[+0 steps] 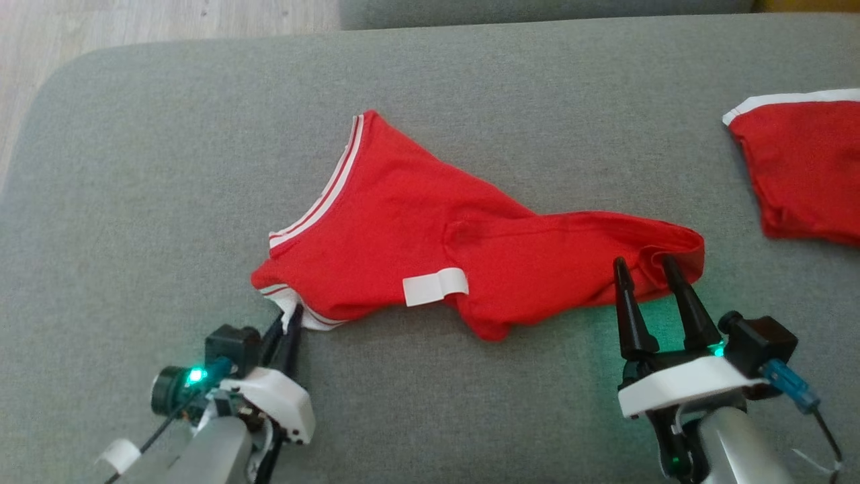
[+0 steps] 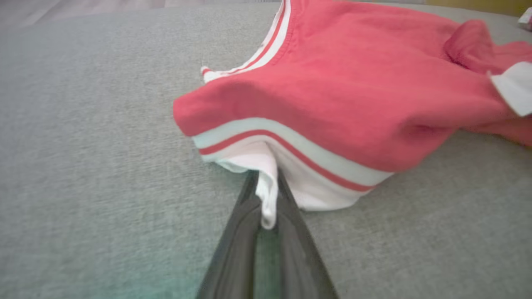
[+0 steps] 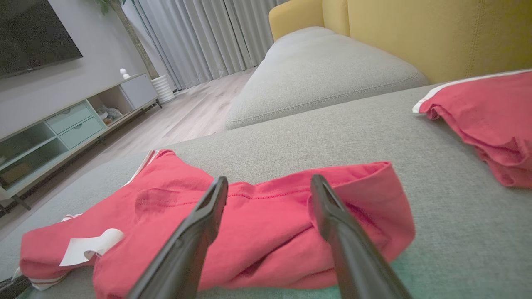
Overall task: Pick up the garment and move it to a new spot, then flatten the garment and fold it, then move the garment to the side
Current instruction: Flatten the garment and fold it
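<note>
My left gripper (image 1: 290, 321) is pinched tight on the white hem (image 2: 320, 187) of the red garment (image 1: 403, 228), while my right gripper (image 1: 645, 265) stands spread at its far end, perhaps brushing cloth.

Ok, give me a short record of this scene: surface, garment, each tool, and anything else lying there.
surface: grey cushion
garment: red shirt, white striped trim, lying crumpled on the cushion
left tool: shut on the shirt's white hem corner
right tool: open, fingers over the shirt's other end, nothing gripped
other: second red garment, apart, at the cushion's right edge
</note>
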Robot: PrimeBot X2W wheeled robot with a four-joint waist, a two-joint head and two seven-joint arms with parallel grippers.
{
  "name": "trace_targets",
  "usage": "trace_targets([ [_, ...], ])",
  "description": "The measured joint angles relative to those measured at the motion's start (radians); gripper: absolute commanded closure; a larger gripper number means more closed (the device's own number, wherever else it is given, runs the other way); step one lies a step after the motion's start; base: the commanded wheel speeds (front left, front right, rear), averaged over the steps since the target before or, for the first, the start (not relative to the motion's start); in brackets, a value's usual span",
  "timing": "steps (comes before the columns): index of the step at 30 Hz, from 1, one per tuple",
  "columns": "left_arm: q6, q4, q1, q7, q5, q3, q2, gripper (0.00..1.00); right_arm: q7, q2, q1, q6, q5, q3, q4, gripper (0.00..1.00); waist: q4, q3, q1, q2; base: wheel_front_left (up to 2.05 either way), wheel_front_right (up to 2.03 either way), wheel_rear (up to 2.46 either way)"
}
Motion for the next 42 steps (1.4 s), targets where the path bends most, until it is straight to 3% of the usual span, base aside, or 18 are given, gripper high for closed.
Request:
trace_targets([
  [6,-0.027,0.012,0.005,-0.011,-0.048,0.005,-0.02,1.0,0.0,0.0,0.0,0.0,-0.005,-0.002,0.017,0.0,-0.006,-0.037,-0.0001,0.0,0.0,0.0,0.0],
  [9,-0.059,-0.053,0.021,-0.019,-0.066,-0.006,-0.023,1.0,0.0,0.0,0.002,0.0,-0.005,-0.002,0.02,0.0,-0.011,-0.067,-0.0001,0.0,0.0,0.0,0.0],
  [12,-0.081,-0.193,0.055,0.038,-0.188,-0.04,-0.036,1.0,0.0,0.0,0.009,0.0,-0.002,0.0,0.026,0.0,-0.017,-0.098,-0.0002,0.0,0.0,0.0,0.0],
  [15,-0.082,-0.417,0.075,0.111,-0.307,-0.105,-0.021,1.0,0.0,0.0,0.012,0.0,-0.002,0.007,0.037,0.0,-0.026,-0.129,-0.0002,0.0,0.0,0.0,0.0],
  [19,-0.081,-0.635,0.046,0.186,-0.42,-0.074,0.024,1.0,0.0,0.0,0.019,0.0,-0.002,0.016,0.038,0.0,-0.049,-0.154,-0.0003,0.0,0.0,0.0,0.0],
  [24,-0.028,-0.739,-0.04,0.262,-0.486,-0.016,0.024,1.0,0.0,0.0,0.027,0.0,0.008,0.043,0.036,0.0,-0.098,-0.159,-0.0003,0.0,0.0,0.0,0.0],
  [31,0.042,-0.691,-0.233,0.328,-0.473,0.049,0.044,1.0,0.0,0.0,0.009,0.0,0.04,0.075,0.015,0.0,-0.172,-0.104,-0.0001,0.0,0.0,0.0,0.0],
  [42,0.107,-0.301,-0.526,0.344,-0.415,0.167,0.128,1.0,0.0,0.0,-0.08,0.0,0.088,0.124,-0.033,0.0,-0.291,0.041,0.0001,0.0,0.0,0.0,0.0],
])
